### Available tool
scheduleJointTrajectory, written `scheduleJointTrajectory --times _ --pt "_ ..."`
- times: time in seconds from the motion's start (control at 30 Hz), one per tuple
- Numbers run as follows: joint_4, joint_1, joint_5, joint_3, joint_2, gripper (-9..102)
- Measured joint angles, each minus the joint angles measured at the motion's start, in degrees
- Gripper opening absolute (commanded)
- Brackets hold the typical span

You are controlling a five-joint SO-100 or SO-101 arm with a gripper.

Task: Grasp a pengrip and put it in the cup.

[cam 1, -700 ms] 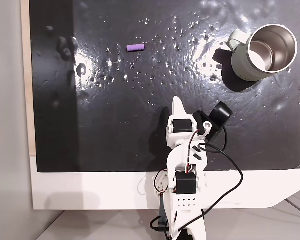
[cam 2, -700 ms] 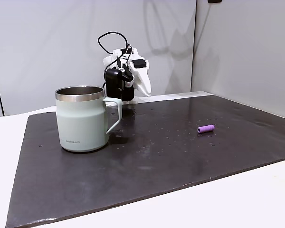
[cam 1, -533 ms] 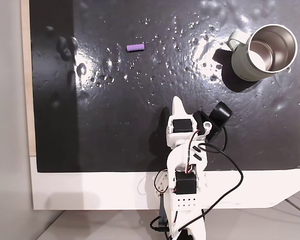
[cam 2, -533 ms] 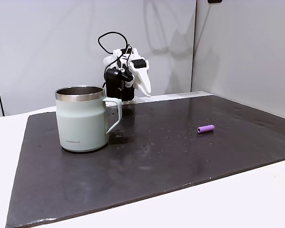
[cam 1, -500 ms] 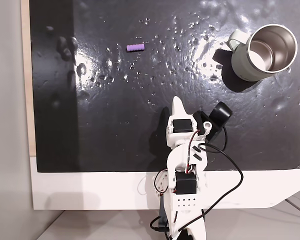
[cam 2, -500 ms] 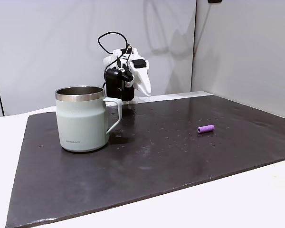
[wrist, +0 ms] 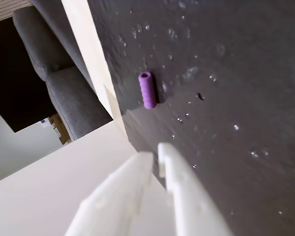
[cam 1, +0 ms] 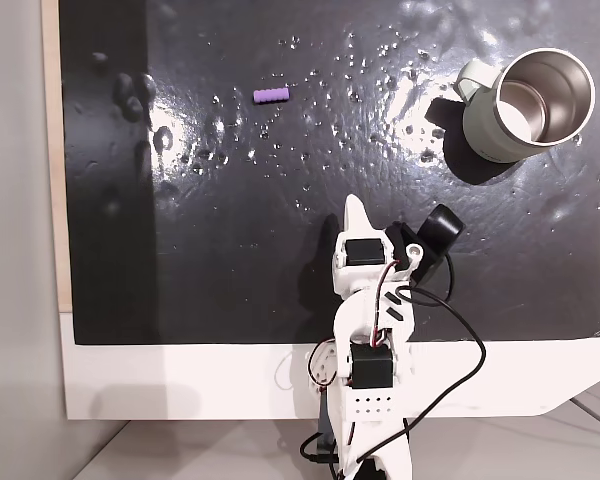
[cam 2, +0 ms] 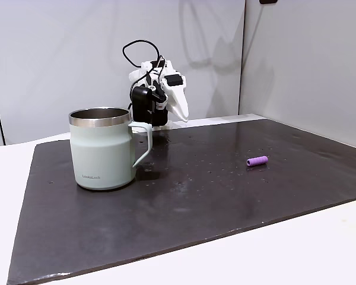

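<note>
**A:** Wrist view first: the dark mat spreads ahead of the gripper, whose jaws sit narrow, nearly touching, holding nothing.

**B:** And the cup?

**A:** From above, well off to the gripper's right, upright, mouth open.

**B:** The pengrip?

**A:** Lying flat ahead of the fingertips, well apart. I'd spread the jaws first, then descend straddling its short ribbed body across its width; it looks soft and may roll.

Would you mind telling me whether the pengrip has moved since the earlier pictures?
No. In a fixed view the pengrip lies at the same spot on the dark mat, the same way left of the cup.
</note>
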State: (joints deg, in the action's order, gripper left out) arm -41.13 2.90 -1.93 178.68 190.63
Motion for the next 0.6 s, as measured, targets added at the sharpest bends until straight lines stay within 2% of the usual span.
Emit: scheduleJointTrajectory --times 0.23,0.5,0.6 --pt "-10.2 3.1 1.3 -12.1 -4.4 0" --pt "-17.0 7.3 -0.9 -37.9 -28.7 0" --pt "-21.6 9.8 -3.8 -51.4 -41.2 7"
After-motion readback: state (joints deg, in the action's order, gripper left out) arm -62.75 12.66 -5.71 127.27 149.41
